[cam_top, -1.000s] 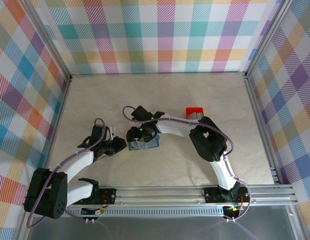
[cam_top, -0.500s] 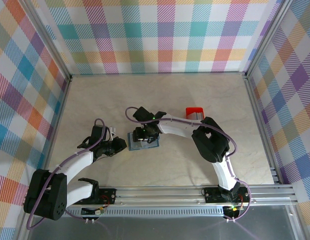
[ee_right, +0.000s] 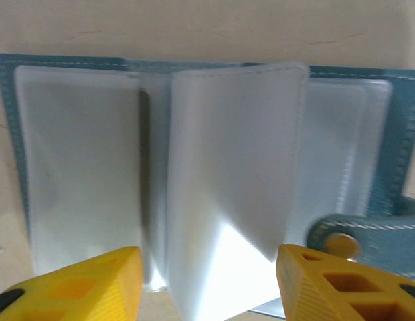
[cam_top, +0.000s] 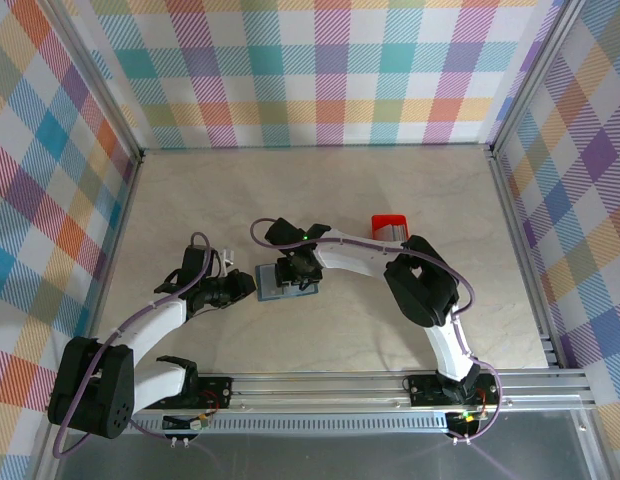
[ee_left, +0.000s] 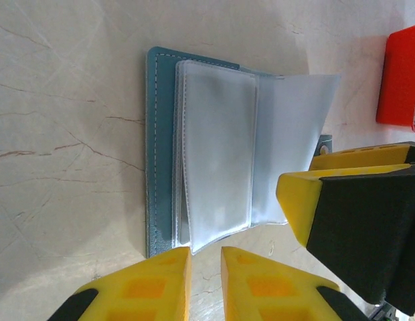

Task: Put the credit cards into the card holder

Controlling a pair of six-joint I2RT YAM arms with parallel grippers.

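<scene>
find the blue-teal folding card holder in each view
Top external: blue-teal folding card holder, near frame centre.
Left wrist: card holder open mid-frame, clear pockets up.
Right wrist: card holder spans the frame, pockets fanned.
Shared landmark: its small clasp tab, right of middle in left wrist, lower right in right wrist.

Lab-style robot test cell: boxed in by plaid walls (cam_top: pixel 320 70) on aluminium posts (cam_top: pixel 530 75), marble-look table (cam_top: pixel 320 180), left arm (cam_top: pixel 155 322) and right arm (cam_top: pixel 445 345) bolted to slotted rail (cam_top: pixel 320 385) at near edge.
</scene>
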